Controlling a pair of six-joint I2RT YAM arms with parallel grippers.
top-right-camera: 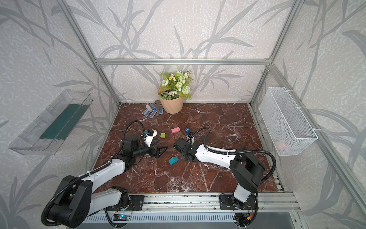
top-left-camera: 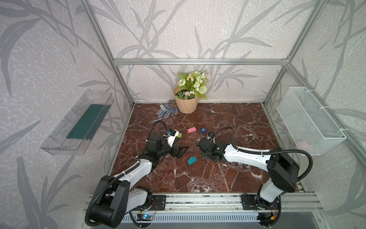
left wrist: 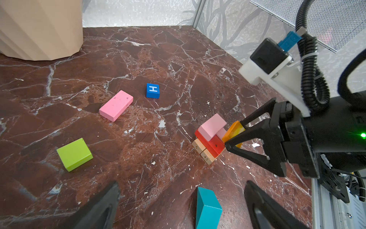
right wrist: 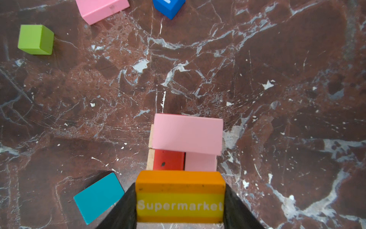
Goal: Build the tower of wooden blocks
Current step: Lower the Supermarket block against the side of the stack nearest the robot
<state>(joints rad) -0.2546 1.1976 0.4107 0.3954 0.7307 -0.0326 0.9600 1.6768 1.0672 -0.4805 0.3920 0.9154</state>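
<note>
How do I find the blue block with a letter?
Start at the beige flowerpot at the back of the brown marble table. Come forward to the loose pink wooden oblong; the small blue wooden cube sits just right of it. Only it carries a white H.

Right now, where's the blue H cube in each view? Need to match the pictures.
Top view: blue H cube mid-table, just right of the loose pink block.
Top view: cube likewise right of that block.
Left wrist: cube whole, near that block, not touching.
Right wrist: cube cut by the frame edge, beside that block.
Shared landmark: the loose pink block.
</note>
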